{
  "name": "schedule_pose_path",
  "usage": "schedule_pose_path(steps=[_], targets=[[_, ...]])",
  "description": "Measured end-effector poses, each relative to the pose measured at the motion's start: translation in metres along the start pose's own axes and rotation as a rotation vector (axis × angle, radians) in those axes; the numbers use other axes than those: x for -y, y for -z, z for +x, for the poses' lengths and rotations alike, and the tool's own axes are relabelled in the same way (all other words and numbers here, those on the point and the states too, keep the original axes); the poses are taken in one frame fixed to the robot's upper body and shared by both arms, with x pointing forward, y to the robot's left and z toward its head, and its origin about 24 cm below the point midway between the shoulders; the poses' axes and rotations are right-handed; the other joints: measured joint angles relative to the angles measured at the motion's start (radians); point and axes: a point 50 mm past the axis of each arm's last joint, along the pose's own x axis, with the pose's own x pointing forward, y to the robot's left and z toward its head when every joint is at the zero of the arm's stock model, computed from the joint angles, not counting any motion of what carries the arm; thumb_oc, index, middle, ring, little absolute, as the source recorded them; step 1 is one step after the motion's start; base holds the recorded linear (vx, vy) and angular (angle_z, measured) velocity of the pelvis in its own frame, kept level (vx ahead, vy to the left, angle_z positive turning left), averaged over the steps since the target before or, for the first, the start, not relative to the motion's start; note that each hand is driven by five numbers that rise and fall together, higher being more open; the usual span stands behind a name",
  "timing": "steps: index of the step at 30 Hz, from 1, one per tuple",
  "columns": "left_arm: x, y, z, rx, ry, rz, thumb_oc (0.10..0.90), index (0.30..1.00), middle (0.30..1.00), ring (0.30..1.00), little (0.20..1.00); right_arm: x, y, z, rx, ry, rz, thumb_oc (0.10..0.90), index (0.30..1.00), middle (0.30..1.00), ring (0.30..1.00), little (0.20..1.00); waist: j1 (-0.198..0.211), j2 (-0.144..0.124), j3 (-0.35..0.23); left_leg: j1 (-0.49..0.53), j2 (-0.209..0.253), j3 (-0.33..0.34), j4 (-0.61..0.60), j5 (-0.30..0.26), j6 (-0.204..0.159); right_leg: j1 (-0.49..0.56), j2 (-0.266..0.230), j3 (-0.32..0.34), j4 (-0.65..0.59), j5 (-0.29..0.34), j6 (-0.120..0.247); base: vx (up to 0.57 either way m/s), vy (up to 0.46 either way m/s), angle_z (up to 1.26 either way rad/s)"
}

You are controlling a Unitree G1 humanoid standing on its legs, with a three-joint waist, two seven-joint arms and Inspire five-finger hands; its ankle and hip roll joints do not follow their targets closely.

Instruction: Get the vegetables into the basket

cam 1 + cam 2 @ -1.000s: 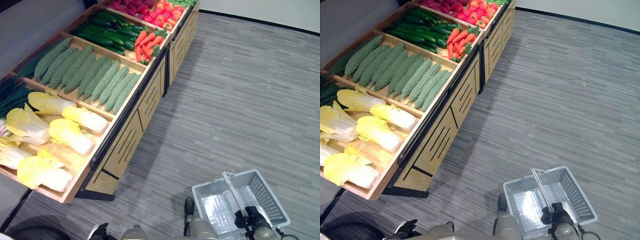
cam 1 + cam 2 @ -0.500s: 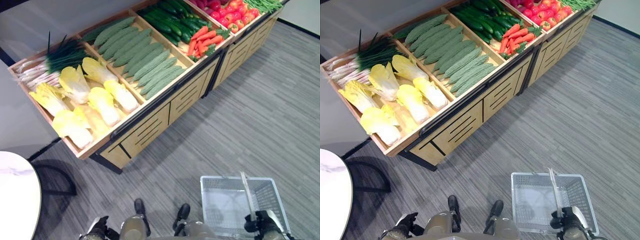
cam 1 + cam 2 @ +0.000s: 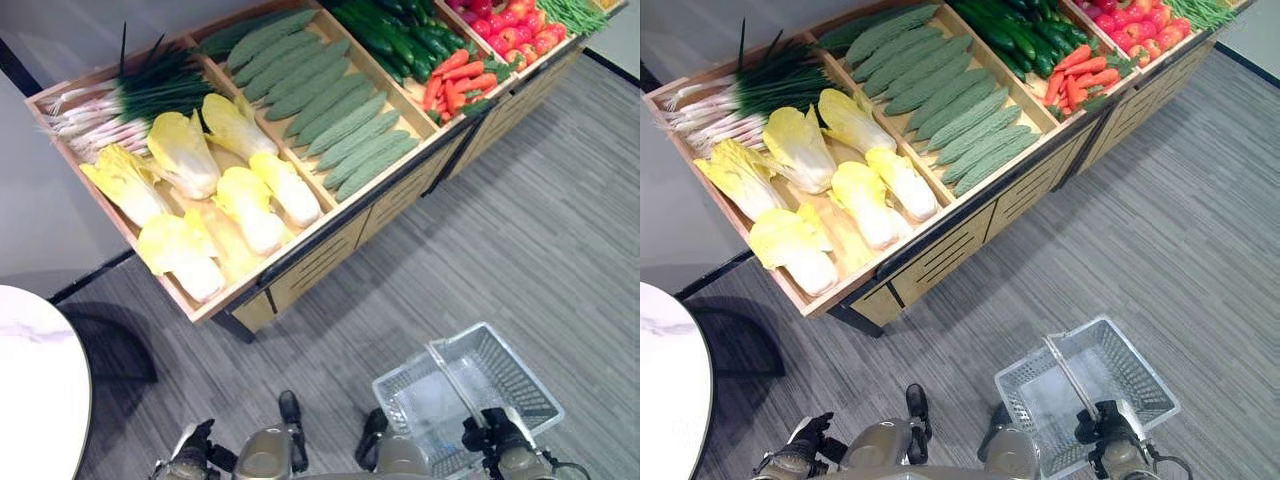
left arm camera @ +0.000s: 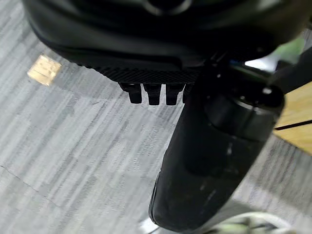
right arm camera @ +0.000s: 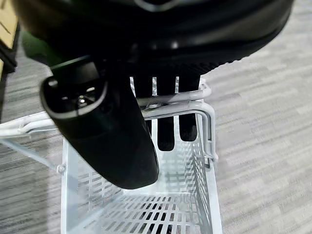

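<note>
The right hand (image 5: 146,97) has its fingers curled round the handle (image 5: 170,100) of the white plastic basket (image 3: 1140,385), which is empty. All vegetables (image 3: 250,190) lie on the wooden stand (image 3: 330,250). The left hand (image 4: 156,92), wide open, holds nothing; the picking seems not begun.

One basket (image 3: 470,385), six cabbages (image 3: 184,152), perhaps ten bitter gourds (image 3: 330,100).
</note>
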Motion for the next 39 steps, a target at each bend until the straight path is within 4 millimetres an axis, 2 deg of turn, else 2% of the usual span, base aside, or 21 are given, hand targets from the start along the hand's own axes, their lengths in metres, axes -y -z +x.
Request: schedule_pose_path(steps=[2,3,4,6,7,8,10,11,13,15,16,18,19,21,27,29,30,31,32,33,39], targets=[[-0.003,-0.003,0.001,0.01,-0.007,0.002,0.9,1.0,1.0,1.0,1.0,0.003,-0.003,0.001,0.009,0.008,0.007,0.4,0.3,0.3,0.3,0.3,0.005,-0.003,-0.004,0.019,-0.011,-0.05,-0.02,-0.009,0.017,-0.026,0.005,0.068,0.097,0.004,0.006,0.28,-0.111,0.66],[-0.002,-0.005,0.001,0.008,0.0,0.015,0.9,1.0,1.0,1.0,1.0,0.005,0.001,0.0,0.004,0.02,0.012,0.4,0.3,0.3,0.3,0.3,-0.02,0.027,0.004,0.034,0.0,-0.126,-0.025,0.008,0.0,-0.058,0.093,0.295,0.142,-0.087,-0.002,0.23,-0.226,1.23],[-0.004,-0.009,0.002,0.012,-0.006,0.018,0.9,1.0,1.0,1.0,1.0,0.002,0.003,0.0,0.001,0.008,0.003,0.4,0.3,0.3,0.3,0.3,-0.041,0.041,0.002,0.03,0.014,-0.164,-0.03,0.013,-0.005,-0.052,0.122,0.333,0.053,-0.105,0.001,0.2,-0.234,1.36],[-0.008,-0.008,0.002,0.012,-0.018,0.021,0.9,1.0,1.0,1.0,1.0,-0.003,0.015,-0.003,-0.035,-0.017,-0.013,0.4,0.3,0.3,0.3,0.3,-0.037,0.016,-0.01,0.042,-0.021,-0.221,-0.046,0.007,-0.028,-0.078,0.073,0.341,-0.141,-0.043,0.046,0.28,-0.341,1.12],[-0.008,-0.008,0.003,0.009,-0.018,0.021,0.9,1.0,1.0,1.0,1.0,-0.004,0.018,-0.004,-0.048,-0.012,-0.008,0.4,0.3,0.3,0.3,0.3,-0.056,0.02,-0.01,0.037,-0.023,-0.272,-0.045,0.001,-0.025,-0.07,0.068,0.407,-0.292,0.01,0.04,0.28,-0.381,1.43],[-0.01,-0.003,0.002,-0.009,-0.022,0.021,0.9,1.0,1.0,1.0,1.0,-0.003,0.023,-0.005,-0.07,-0.008,0.003,0.4,0.3,0.3,0.3,0.3,-0.056,0.016,-0.012,0.039,-0.019,-0.322,-0.04,0.001,-0.057,-0.071,0.065,0.45,-0.375,0.076,0.04,0.27,-0.448,1.37],[-0.012,0.002,0.001,-0.022,-0.026,0.025,0.9,1.0,1.0,1.0,1.0,-0.006,0.031,-0.008,-0.093,-0.022,0.001,0.4,0.3,0.3,0.3,0.3,-0.052,0.006,-0.019,0.043,-0.009,-0.383,-0.028,-0.014,-0.086,-0.056,0.073,0.479,-0.405,0.134,0.017,0.14,-0.318,1.44],[-0.015,0.009,0.0,-0.045,-0.031,0.032,0.9,1.0,1.0,1.0,1.0,-0.015,0.042,-0.013,-0.124,-0.048,0.002,0.4,0.3,0.3,0.3,0.3,-0.058,-0.004,-0.022,0.058,0.033,-0.442,-0.025,-0.02,-0.127,-0.021,0.11,0.483,-0.359,0.155,0.038,0.11,-0.457,1.47],[-0.001,0.033,-0.006,-0.108,0.001,0.007,0.9,1.0,1.0,1.0,1.0,-0.006,0.018,-0.004,-0.065,-0.031,0.027,0.4,0.3,0.3,0.3,0.3,-0.054,0.043,-0.034,0.054,0.144,-0.416,0.001,0.021,-0.166,-0.006,0.215,0.42,-0.35,0.131,-0.023,0.13,-0.704,0.71],[0.0,0.043,-0.009,-0.149,0.0,-0.008,0.9,1.0,1.0,1.0,1.0,-0.009,0.008,-0.003,-0.026,-0.052,0.016,0.4,0.3,0.3,0.3,0.3,-0.029,0.027,-0.037,0.027,0.206,-0.425,0.056,0.065,-0.193,-0.014,0.278,0.36,-0.294,0.077,-0.091,0.02,-0.445,0.46],[-0.001,0.041,-0.008,-0.141,-0.002,-0.01,0.9,1.0,1.0,1.0,1.0,-0.006,0.01,-0.002,-0.029,-0.048,0.016,0.4,0.3,0.3,0.3,0.3,-0.015,0.009,-0.044,-0.002,0.216,-0.407,0.064,0.132,-0.186,-0.014,0.29,0.34,-0.297,0.067,-0.108,-0.05,-0.336,0.6],[0.0,0.039,-0.008,-0.139,-0.002,0.003,0.9,1.0,1.0,1.0,1.0,0.002,0.013,-0.002,-0.031,-0.024,0.013,0.4,0.3,0.3,0.3,0.3,-0.026,-0.001,-0.044,-0.032,0.216,-0.401,0.022,0.259,-0.223,-0.009,0.284,0.276,-0.297,0.066,-0.138,-0.04,-0.205,0.95],[0.001,0.038,-0.007,-0.14,0.006,0.017,0.9,1.0,1.0,1.0,1.0,0.007,0.018,-0.002,-0.039,-0.012,0.006,0.4,0.3,0.3,0.3,0.3,-0.032,0.002,-0.045,-0.037,0.221,-0.338,0.024,0.262,-0.224,-0.007,0.283,0.249,-0.297,0.059,-0.163,-0.01,-0.155,0.95],[0.004,0.042,-0.009,-0.144,0.016,0.016,0.9,1.0,1.0,1.0,1.0,0.01,0.016,-0.002,-0.026,-0.001,0.005,0.4,0.3,0.3,0.3,0.3,-0.045,0.003,-0.045,-0.003,0.212,-0.2,0.03,0.179,-0.234,-0.001,0.29,0.236,-0.317,0.058,-0.163,0.02,-0.121,0.44],[0.009,0.048,-0.011,-0.162,0.024,0.018,0.9,1.0,1.0,1.0,1.0,-0.004,0.029,-0.007,-0.071,-0.037,0.005,0.4,0.3,0.3,0.3,0.3,-0.073,0.013,-0.049,0.112,0.172,-0.193,-0.096,0.135,-0.247,0.049,0.314,0.238,-0.395,0.083,-0.126,0.02,0.01,0.31],[0.01,0.048,-0.011,-0.162,0.026,0.017,0.9,1.0,1.0,1.0,1.0,-0.007,0.031,-0.008,-0.082,-0.047,0.006,0.4,0.3,0.3,0.3,0.3,-0.065,0.014,-0.048,0.115,0.16,-0.19,-0.104,0.137,-0.247,0.043,0.313,0.224,-0.401,0.055,-0.104,0.0,0.092,0.01],[0.019,0.043,-0.011,-0.145,0.043,0.008,0.9,1.0,1.0,1.0,1.0,0.0,0.037,-0.008,-0.106,-0.032,-0.001,0.4,0.3,0.3,0.3,0.3,-0.052,0.083,-0.056,0.104,0.23,-0.204,-0.102,0.139,-0.244,-0.041,0.329,0.148,-0.246,-0.016,-0.165,0.02,0.142,0.01],[0.019,0.039,-0.01,-0.134,0.039,0.006,0.9,1.0,1.0,1.0,1.0,0.001,0.041,-0.009,-0.12,-0.026,0.004,0.4,0.3,0.3,0.3,0.3,-0.052,0.088,-0.054,0.118,0.238,-0.218,-0.103,0.13,-0.256,-0.041,0.319,0.142,-0.232,0.008,-0.205,0.02,0.12,-0.1],[0.021,0.04,-0.011,-0.138,0.047,0.001,0.9,1.0,1.0,1.0,1.0,0.003,0.042,-0.009,-0.132,-0.02,0.003,0.4,0.3,0.3,0.3,0.3,-0.052,0.096,-0.054,0.118,0.239,-0.214,-0.103,0.123,-0.252,-0.034,0.328,0.158,-0.256,0.024,-0.162,0.01,0.08,-0.06],[0.021,0.04,-0.01,-0.142,0.045,-0.011,0.9,1.0,1.0,1.0,1.0,0.004,0.041,-0.008,-0.123,-0.018,0.005,0.4,0.3,0.3,0.3,0.3,-0.055,0.095,-0.054,0.121,0.222,-0.208,-0.103,0.108,-0.245,-0.026,0.328,0.174,-0.279,0.034,-0.146,0.01,0.086,-0.21],[0.013,0.026,-0.006,-0.107,0.012,-0.046,0.9,1.0,1.0,1.0,1.0,0.007,0.053,-0.011,-0.163,-0.012,-0.008,0.4,0.3,0.3,0.3,0.3,-0.063,0.095,-0.052,0.118,0.162,-0.192,-0.061,0.057,-0.205,-0.023,0.286,0.213,-0.295,0.059,-0.114,0.02,0.122,-0.2]])
